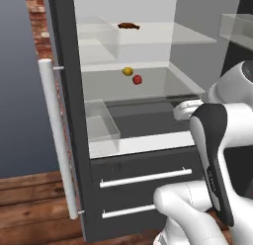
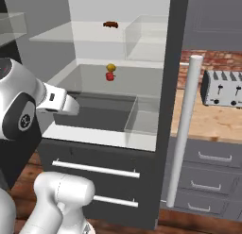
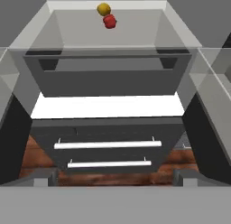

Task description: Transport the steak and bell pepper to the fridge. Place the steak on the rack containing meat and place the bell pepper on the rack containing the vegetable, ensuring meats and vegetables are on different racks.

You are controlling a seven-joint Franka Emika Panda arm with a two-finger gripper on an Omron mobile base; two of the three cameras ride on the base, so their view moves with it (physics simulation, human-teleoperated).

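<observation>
The fridge stands open in front of me, white inside with translucent racks. The bell pepper, small and bright red, lies on the middle rack touching the vegetable, a yellow-tan ball. One rack higher lies the meat, a small dark brown lump. The steak is out of view. My gripper is open and holds nothing; it hangs in front of the fridge, above the level of the middle rack and well back from the pepper.
A grey bin sits under the middle rack, with two drawers with silvery bar handles below it. The long door handle is at the left. A toaster stands on the wooden counter to the right.
</observation>
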